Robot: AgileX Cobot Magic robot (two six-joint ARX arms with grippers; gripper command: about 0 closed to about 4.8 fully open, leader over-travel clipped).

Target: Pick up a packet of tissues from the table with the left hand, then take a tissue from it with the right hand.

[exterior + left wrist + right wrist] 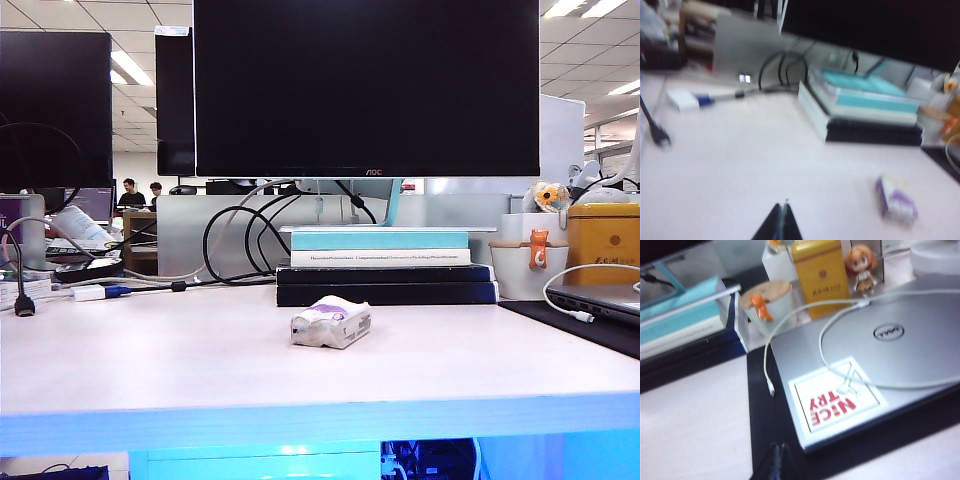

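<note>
Here, on the far left of the table (150,360): a black plug (24,304) on its cord, a small white box with a blue end (100,292), and black cables (240,240) looping up behind. No arms to see in the outside view.

Low in the left wrist view: the left gripper (781,222), a dark point, both fingers pressed together, clenched on nothing. Up above bare table, on the near left side. Blurry picture there.

In the middle of the table: the packet of tissues (331,322), white and crinkled, purple patch on top, lying flat and all alone. Nothing touching it. In the left wrist view, the same packet (896,198) off to one side of the dark point, well apart from it.

Behind the packet, farther away: a pile of books (385,265), teal and white on top, black at the bottom. Above that, a big black screen (366,88).

To the right of the books: a white cup with an orange clip (530,262), then a yellow box (604,238).

On the near right: a silver laptop (875,370) on a black mat (765,420), with a red-lettered sticker and a white cable (840,350) lying across the lid.

Low in the right wrist view: the right gripper (777,461), dark, fingers squeezed tight together, empty, above the black mat just beside the laptop's near corner.
</note>
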